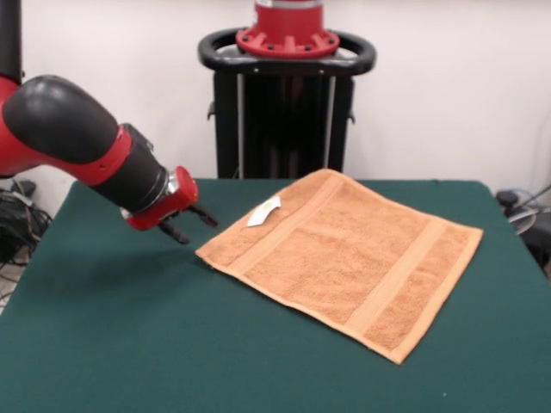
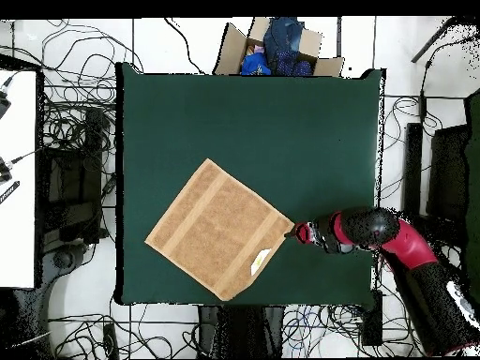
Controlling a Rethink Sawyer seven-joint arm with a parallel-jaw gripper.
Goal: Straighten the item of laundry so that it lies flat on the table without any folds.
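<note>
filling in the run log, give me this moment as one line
towel: flat, no folds, tag up | table: under towel | gripper: open, empty, by towel corner | task: looks done

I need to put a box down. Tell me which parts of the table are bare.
The table is bare between the towel and its edge by the cardboard box, and along the side opposite the arm. Crowded only where the claw meets the towel's corner by the white tag.

A cardboard box (image 2: 272, 45) of blue clothes (image 2: 277, 47) sits past one table edge, cables (image 2: 70, 131) sprawl over the floor (pale tiles), and a white desk (image 2: 17, 178) stands alongside.
</note>
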